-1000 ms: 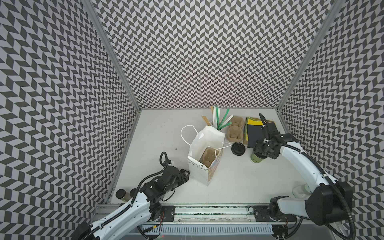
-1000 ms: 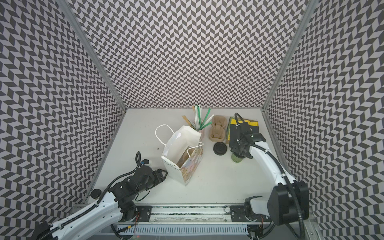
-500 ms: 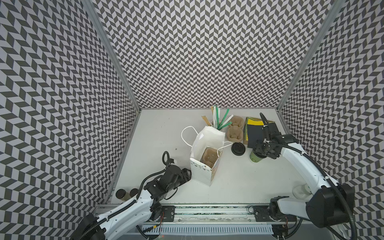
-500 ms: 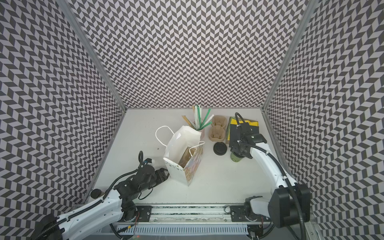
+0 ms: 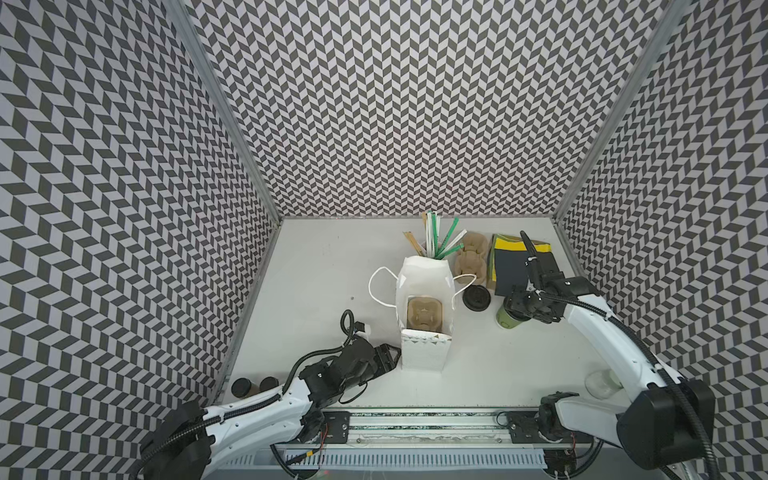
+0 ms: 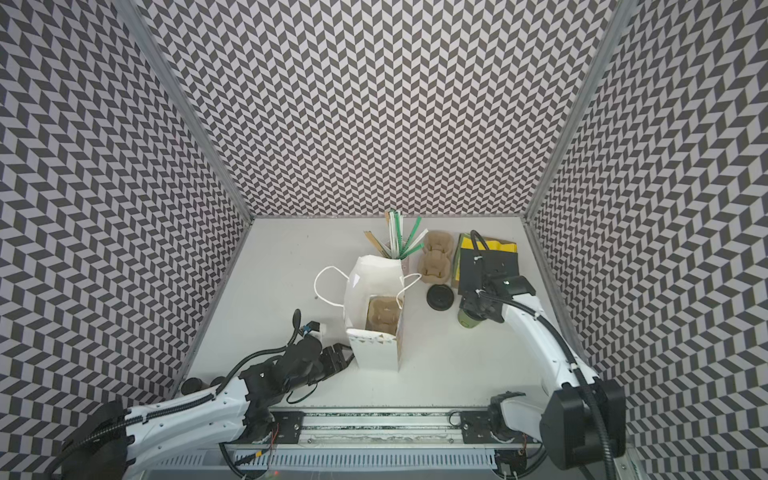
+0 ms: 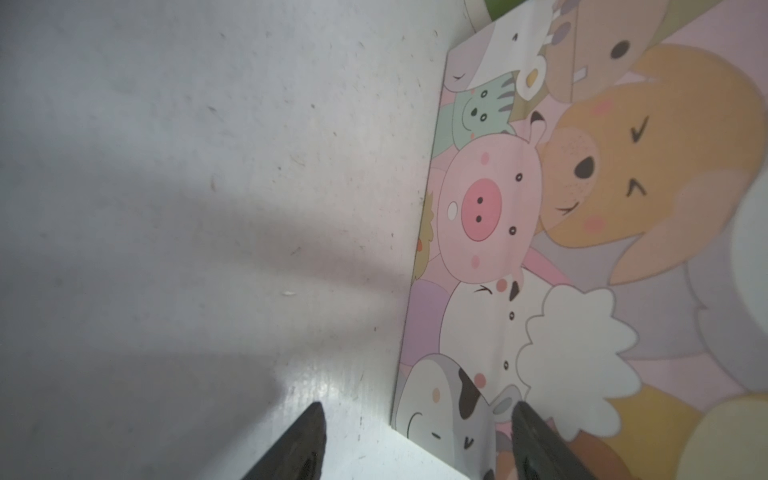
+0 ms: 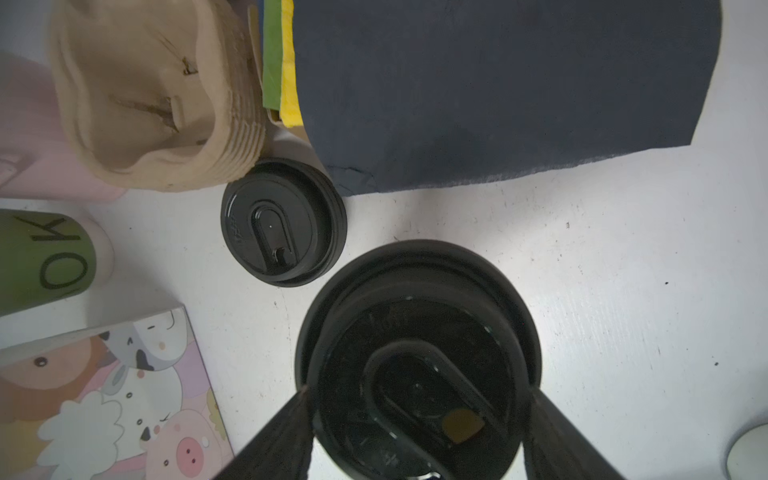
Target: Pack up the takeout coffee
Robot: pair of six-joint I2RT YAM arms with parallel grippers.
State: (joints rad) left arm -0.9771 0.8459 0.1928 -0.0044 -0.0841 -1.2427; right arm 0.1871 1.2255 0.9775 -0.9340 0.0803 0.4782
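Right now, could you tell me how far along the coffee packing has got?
Done: the paper bag stands open with a cardboard tray inside, and the takeout coffee wears its black lid. In hand: the right gripper straddles that lid, while the left gripper sits open at the bag's corner. Left: carrying the cup into the bag.

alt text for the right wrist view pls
Right pincer straddles the round black plastic lid of a cup, its fingers at the lid's rim. A second loose black lid lies beyond on the white table, beside stacked tan pulp cup carriers.
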